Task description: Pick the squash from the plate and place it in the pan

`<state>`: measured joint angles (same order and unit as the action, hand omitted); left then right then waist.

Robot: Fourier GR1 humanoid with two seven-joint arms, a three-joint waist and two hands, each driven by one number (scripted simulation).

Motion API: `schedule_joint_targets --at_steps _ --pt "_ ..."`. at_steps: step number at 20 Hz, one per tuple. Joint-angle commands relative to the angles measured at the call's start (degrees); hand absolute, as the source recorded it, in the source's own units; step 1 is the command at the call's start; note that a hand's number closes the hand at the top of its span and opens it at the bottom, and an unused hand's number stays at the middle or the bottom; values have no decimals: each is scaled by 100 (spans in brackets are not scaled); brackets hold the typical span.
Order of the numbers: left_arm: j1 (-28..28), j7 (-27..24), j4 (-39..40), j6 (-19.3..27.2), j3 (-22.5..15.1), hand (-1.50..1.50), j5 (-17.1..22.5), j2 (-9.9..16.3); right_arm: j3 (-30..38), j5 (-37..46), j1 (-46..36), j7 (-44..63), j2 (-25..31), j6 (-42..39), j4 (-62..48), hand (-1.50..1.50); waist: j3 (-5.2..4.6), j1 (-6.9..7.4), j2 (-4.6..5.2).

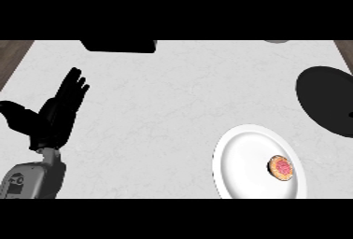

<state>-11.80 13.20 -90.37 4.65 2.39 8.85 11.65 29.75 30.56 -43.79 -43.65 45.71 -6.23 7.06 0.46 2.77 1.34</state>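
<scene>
Counter [158, 116]: pale marbled top, by far the largest thing; it bears everything else, and wooden floor shows past its far corners.

Pan [329, 100]: black, round, cut by the view's right edge, far across the counter from the left hand and somewhat further from the robot. Its handle is not in sight.

Plate [238, 163]: white, round, well to the right of the left hand and nearer the robot, just short of the pan on its near-left side, with a strip of counter between them.

Left hand [59, 109]: at the view's left, fingers straight and close together, pointing away from the robot, thumb out to the left, holding nothing, at rest.

Right hand: not visible in the view, so its state cannot be told.

Dark block [118, 45]: black shape at the far edge of the counter, beyond the left hand and a little to its right; what it is cannot be told.

Squash [281, 167]: small, orange-pink with a brown rim, lying on the right part of the plate, far to the right of the left hand. It looks nearly round.

Key relation: the squash lies on the robot's right side, with the pan beyond it and further right, so the right hand probably has the shorter reach.

Writing: no legible brand or label; a small mark on the left forearm is unreadable.
</scene>
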Motion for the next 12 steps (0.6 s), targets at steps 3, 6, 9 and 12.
schedule_joint_targets --at_steps 3,6,9,12 --pt "163 -148 119 41 -8 0 -93 -51 625 -661 144 -145 851 -1667 -283 -150 0 -82 0" --pt "162 -28 -54 93 32 0 -50 -47 775 -833 681 -703 1003 -2389 -361 -150 14 -145 -21" --pt "111 57 -87 102 33 0 -28 -53 810 -904 848 -786 1090 -2925 -318 -150 20 -158 -28" --pt "129 -76 -64 139 -21 0 -128 -95 745 -873 1022 -853 1232 -3195 -137 -150 28 -176 -20"
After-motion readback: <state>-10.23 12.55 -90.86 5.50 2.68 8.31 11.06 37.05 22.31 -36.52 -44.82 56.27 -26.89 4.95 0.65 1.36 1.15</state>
